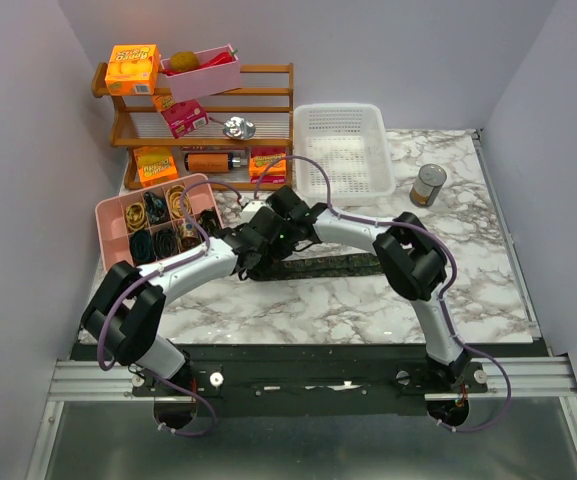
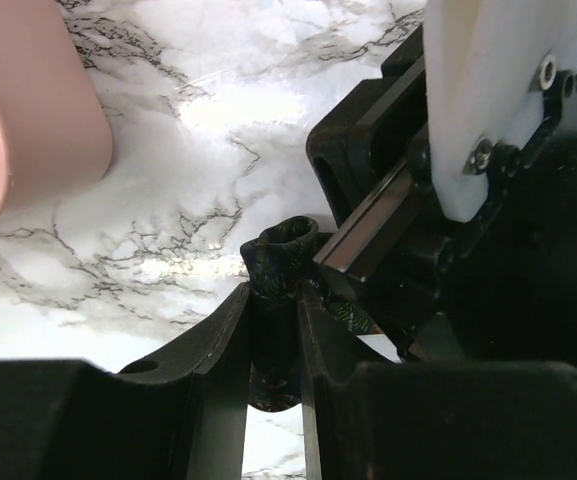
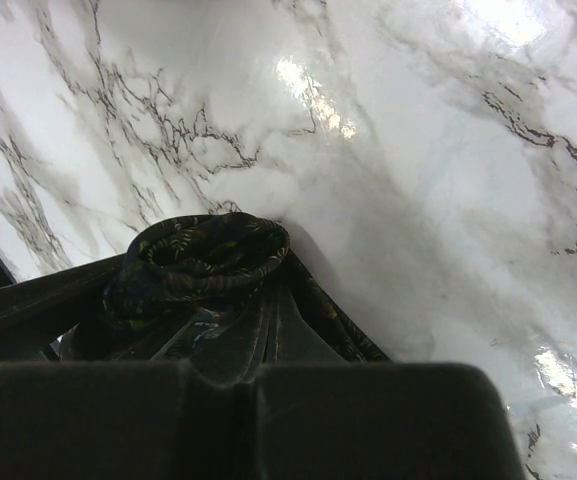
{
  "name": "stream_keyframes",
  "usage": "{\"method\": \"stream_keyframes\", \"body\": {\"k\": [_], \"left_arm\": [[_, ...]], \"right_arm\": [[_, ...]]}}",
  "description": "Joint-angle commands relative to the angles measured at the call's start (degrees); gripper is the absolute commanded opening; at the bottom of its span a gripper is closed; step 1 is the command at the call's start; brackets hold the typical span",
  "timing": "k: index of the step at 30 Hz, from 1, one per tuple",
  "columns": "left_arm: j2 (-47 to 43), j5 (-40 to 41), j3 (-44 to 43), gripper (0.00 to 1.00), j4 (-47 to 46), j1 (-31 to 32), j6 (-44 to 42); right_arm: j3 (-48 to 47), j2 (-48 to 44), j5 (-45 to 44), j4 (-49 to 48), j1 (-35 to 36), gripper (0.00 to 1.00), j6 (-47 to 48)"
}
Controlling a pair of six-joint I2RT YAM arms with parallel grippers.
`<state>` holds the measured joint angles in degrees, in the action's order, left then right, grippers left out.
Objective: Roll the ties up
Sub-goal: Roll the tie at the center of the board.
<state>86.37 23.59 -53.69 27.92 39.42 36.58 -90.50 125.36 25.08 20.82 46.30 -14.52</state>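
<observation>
My left gripper (image 2: 273,305) is standing partly open and is clamping the task's thing, a long, narrow black fabric necktie (image 2: 286,240) with a fine green-gold speckle. Here it is wound into a small upright roll between my two fingers. My right gripper (image 3: 271,295) is pressing in directly beside it with its jaws closed all the way. The wound coil is sitting over and around its tips, and I cannot tell whether a layer of fabric is nipped between them. The roll is resting at the middle of the white marble-patterned desk (image 1: 298,310). The unrolled length is lying flat on the desk, running off to the right beside my right arm.

Handling judgement: the necktie is looking light, thin, limp and smooth-faced, so the roll is likely to loosen or telescope if the clamp relaxes. Take hold across the whole roll, on its sides, never on a single layer.

Beyond, to the left, a pink plastic divided tray (image 1: 103,222) is holding dark rolled coils and small yellow and black loops in its compartments. Farther back, a white slotted plastic basket (image 1: 340,108) is showing only its own floor. A metal tin can (image 1: 428,185) is standing upright to its right. At the rear, a wooden rack (image 1: 290,100) is carrying orange and red boxes and a pink box.
</observation>
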Motion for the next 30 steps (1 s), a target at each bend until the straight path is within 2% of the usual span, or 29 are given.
{"method": "stream_keyframes", "body": {"k": [1,8,16,22,30], "left_arm": [[-0.6,4.8,-1.6,0.32,4.3,0.6,-0.6],[0.5,10.1,-3.6,0.32,11.5,0.6,-0.7],[3.5,14.2,-6.1,0.37,19.2,1.5,0.9],[9.1,17.8,-9.9,0.39,24.1,4.2,2.3],[12.6,15.1,-10.8,0.41,21.6,7.0,3.1]], "right_arm": [[0.7,-2.9,-2.2,1.0,0.7,0.01,-0.3],[4.4,-8.8,-3.1,0.5,-2.4,0.01,-0.3],[11.4,-17.2,-5.7,-0.1,-8.7,0.01,0.8],[12.7,-17.8,-6.4,-0.4,-9.7,0.01,0.6],[13.0,-17.2,-6.0,-0.7,-9.7,0.01,0.3]]}}
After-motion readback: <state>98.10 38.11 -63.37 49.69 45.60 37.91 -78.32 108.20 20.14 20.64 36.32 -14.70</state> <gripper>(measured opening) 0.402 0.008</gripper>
